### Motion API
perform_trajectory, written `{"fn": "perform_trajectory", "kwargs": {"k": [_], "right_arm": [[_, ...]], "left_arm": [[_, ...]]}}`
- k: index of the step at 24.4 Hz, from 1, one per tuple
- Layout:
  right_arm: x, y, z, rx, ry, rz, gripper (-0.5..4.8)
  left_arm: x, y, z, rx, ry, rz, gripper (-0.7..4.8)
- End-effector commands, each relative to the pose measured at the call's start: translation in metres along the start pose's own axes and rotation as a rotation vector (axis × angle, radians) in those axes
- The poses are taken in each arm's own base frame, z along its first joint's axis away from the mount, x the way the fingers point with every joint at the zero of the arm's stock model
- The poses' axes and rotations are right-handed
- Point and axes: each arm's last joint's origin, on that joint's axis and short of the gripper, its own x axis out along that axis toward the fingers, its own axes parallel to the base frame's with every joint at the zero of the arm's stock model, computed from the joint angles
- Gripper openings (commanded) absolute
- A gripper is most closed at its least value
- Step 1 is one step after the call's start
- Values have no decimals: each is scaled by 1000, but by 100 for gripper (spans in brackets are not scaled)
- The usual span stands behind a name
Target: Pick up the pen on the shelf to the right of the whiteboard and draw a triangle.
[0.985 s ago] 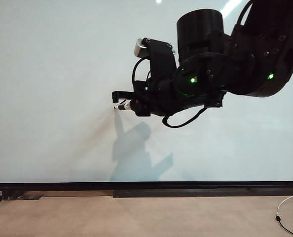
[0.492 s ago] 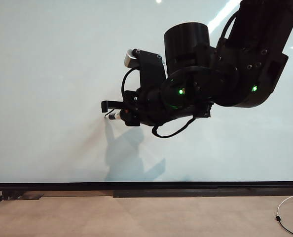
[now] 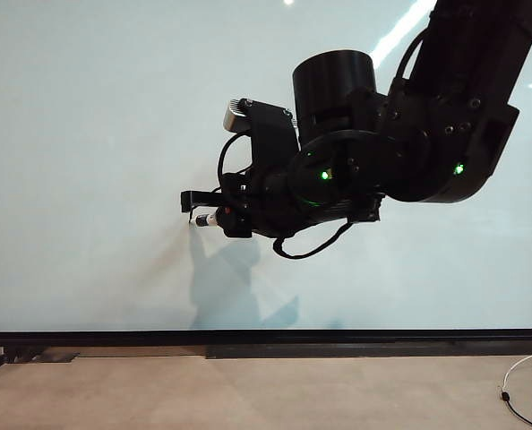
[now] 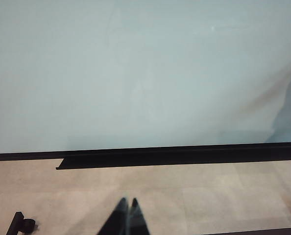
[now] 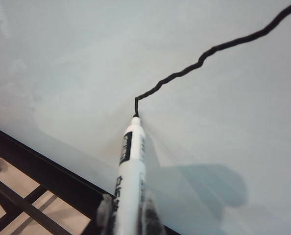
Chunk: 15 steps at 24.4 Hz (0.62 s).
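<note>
My right gripper (image 5: pixel 127 211) is shut on the pen (image 5: pixel 131 169), a white-barrelled marker with a black label. Its black tip presses on the whiteboard (image 5: pixel 219 142) at the end of a wobbly black line (image 5: pixel 204 58), one stroke of the triangle and the short start of a second. In the exterior view the right gripper (image 3: pixel 210 213) holds the pen (image 3: pixel 203 219) level against the whiteboard (image 3: pixel 87 134) left of centre, and the black arm hides part of the line. My left gripper (image 4: pixel 128 203) hangs shut and empty over the beige surface, short of the whiteboard (image 4: pixel 135 73).
A black frame and a dark ledge (image 3: pixel 356 349) run under the board. A thin cable (image 3: pixel 514 394) lies on the beige surface (image 3: pixel 248 394) at the lower right. Small black fittings (image 4: pixel 23 225) sit near the left gripper.
The right arm has carried the pen leftward and a little down across the board, its shadow moving with it. The left arm has not moved.
</note>
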Motion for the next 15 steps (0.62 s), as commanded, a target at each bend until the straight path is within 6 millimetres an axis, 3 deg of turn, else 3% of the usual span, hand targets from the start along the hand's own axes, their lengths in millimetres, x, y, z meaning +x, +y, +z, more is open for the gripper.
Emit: {"fn": "perform_trajectory", "kwargs": {"k": [1,15], "right_arm": [[1,-1,3,6,-18,-24,-7],[-5,-20,4,-10,2,-75,-7]], "left_arm": [[0,0,2,1,-12,1,-5],[0,0,2,1,-12,1,-5]]}}
